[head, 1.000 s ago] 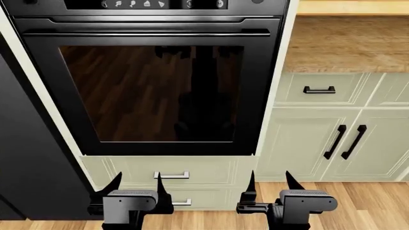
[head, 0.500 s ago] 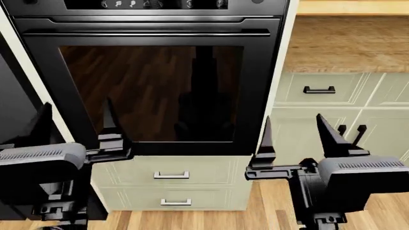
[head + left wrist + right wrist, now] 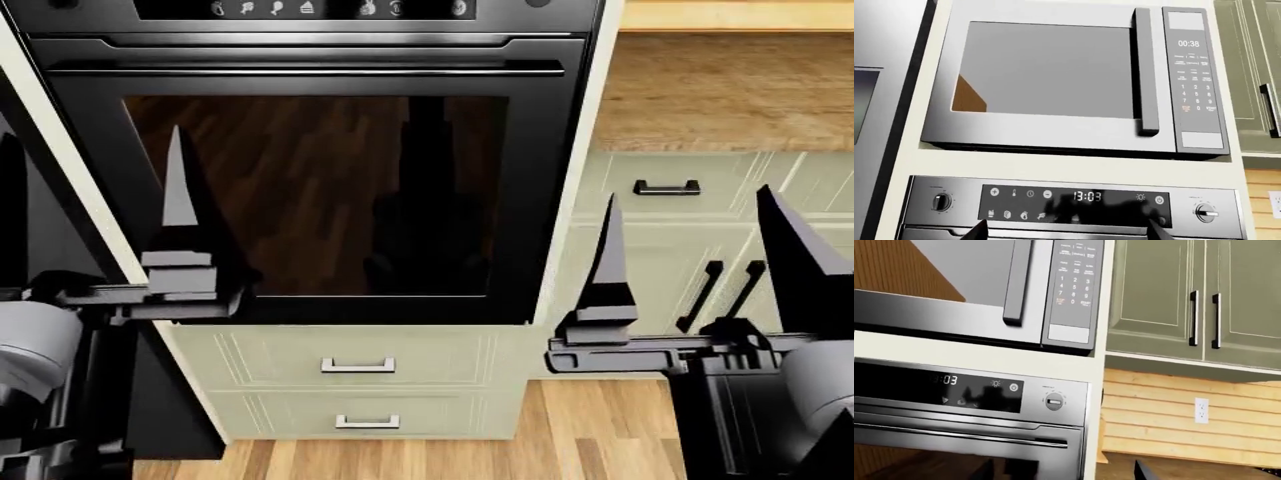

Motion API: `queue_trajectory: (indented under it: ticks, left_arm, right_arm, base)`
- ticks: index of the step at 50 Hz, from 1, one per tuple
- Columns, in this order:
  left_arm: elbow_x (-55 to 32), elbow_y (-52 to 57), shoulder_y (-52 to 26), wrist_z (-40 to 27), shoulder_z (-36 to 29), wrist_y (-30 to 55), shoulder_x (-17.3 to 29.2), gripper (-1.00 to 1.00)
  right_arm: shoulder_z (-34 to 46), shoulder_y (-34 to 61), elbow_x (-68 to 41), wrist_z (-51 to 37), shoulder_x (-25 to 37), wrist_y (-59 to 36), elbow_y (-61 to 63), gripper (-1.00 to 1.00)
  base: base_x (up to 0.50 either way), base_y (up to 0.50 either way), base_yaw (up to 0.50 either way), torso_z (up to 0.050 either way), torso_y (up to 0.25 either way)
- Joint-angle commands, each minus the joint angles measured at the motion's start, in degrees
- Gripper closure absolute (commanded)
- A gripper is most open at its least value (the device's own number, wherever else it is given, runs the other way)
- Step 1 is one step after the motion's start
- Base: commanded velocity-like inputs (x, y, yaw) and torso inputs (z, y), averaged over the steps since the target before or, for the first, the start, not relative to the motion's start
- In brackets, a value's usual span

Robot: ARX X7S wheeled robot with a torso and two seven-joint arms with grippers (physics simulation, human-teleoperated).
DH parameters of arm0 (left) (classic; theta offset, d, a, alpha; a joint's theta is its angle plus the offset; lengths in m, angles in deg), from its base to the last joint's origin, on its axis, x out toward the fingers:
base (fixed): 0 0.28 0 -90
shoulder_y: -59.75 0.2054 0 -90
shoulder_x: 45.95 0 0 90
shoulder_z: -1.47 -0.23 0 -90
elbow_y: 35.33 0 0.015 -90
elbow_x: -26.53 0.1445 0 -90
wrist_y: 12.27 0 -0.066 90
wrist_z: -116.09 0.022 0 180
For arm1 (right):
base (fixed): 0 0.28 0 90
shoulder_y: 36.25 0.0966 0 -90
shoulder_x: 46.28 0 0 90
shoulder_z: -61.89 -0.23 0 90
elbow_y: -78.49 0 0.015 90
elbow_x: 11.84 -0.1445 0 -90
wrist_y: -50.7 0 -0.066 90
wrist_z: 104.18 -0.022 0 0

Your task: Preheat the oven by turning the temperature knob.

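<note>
Pale green cabinets (image 3: 654,290) sit right of and below your oven (image 3: 320,190), frame centre. Temperature knob (image 3: 1053,401) sits at its panel's right end. Left gripper (image 3: 87,215) and right gripper (image 3: 701,245) both spread wide, empty.

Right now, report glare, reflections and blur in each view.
Head view: the oven door glass mirrors the wood floor and a dark silhouette; no blur. Left wrist view: the microwave door shows a flat grey sheen with a brown reflected patch. Right wrist view: sharp, the knob legible, control panel glossy.
</note>
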Motion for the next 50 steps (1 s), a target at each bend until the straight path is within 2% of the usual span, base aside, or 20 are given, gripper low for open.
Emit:
queue_trajectory:
  ticks: [1, 12, 25, 31, 50]
  left_arm:
    - [-1.01, 0.69, -1.07, -1.9, -1.8, -0.57, 1.98, -1.0]
    - [-1.84, 1.03, -1.73, -2.92, -2.3, -0.71, 2.82, -1.0]
    - [-3.69, 1.84, -2.9, -5.56, -3.41, -1.57, 5.02, -1.0]
    - [-3.65, 1.63, -2.48, -6.38, -4.06, -3.02, 6.13, -1.0]
    - [-4.4, 1.51, -3.36, -8.67, -6.12, -4.79, 8.46, -1.0]
  right_arm:
    - [7.66, 6.04, -2.03, -5.93, 4.4, 2.71, 0.97, -1.0]
    - [9.32, 9.06, -3.35, -6.15, 4.79, 3.33, 1.4, -1.0]
    - [22.68, 20.32, -2.78, -8.56, 5.69, 7.8, 1.45, -1.0]
    - [26.14, 23.5, -2.89, -9.36, 5.49, 8.67, 1.4, -1.0]
    - [29.96, 27.19, -3.16, -10.26, 5.55, 9.87, 1.3, -1.0]
  base:
    - [0.0, 0.0, 0.0, 0.0, 0.0]
    - [0.0, 0.0, 0.0, 0.0, 0.0]
    - [0.04, 0.0, 0.0, 0.0, 0.0]
    - [0.16, 0.0, 0.0, 0.0, 0.0]
    - [0.18, 0.0, 0.0, 0.0, 0.0]
